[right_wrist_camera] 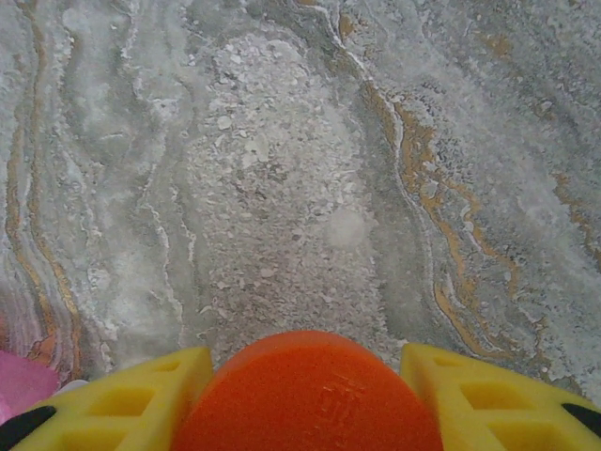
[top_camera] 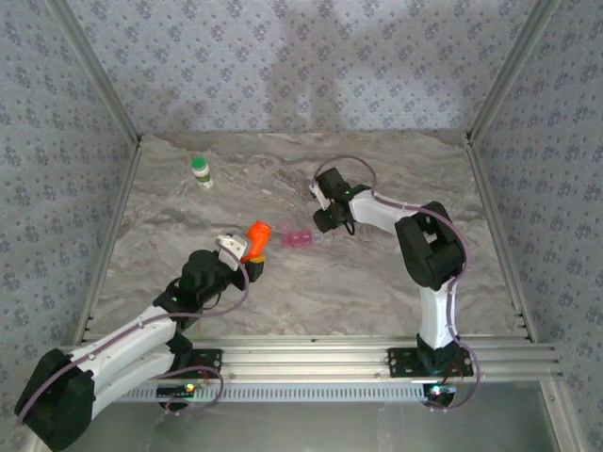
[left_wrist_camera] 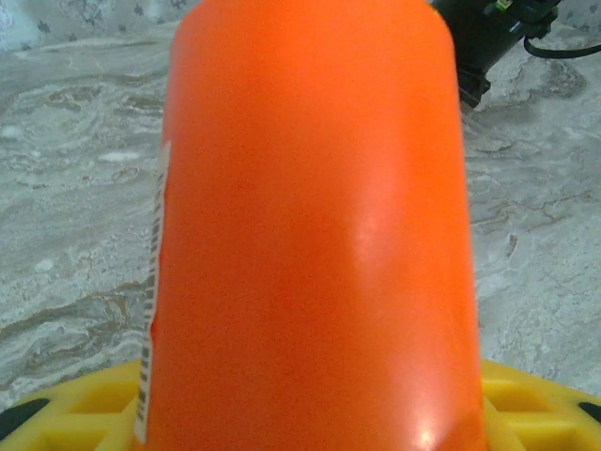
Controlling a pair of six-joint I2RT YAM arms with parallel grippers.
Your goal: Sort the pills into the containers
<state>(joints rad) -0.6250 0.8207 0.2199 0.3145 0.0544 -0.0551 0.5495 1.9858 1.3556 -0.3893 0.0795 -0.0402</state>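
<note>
The pill box (top_camera: 298,238) lies flat on the gray marble table (top_camera: 377,282), near the middle, between the two arms. Its pink part is easy to see from above. Its long side runs left to right across the table. One end points at the left arm and the other end points at the right arm. The clear part is too faint to make out. The left gripper (top_camera: 250,256) holds an orange bottle (top_camera: 256,234) just left of the pill box. The bottle's far end tips up and away from the arm, a bit to the right. In the left wrist view the bottle sits between the yellow fingers (left_wrist_camera: 66,413), and a white label (left_wrist_camera: 155,310) with black bars runs down its left side. The right gripper (top_camera: 328,218) hangs just right of the pill box. In the right wrist view its yellow fingers (right_wrist_camera: 122,404) hold a round orange cap (right_wrist_camera: 305,395), and a bit of pink shows at the bottom left corner. A small white bottle with a green top (top_camera: 202,172) stands far back on the left, well apart from the rest.
</note>
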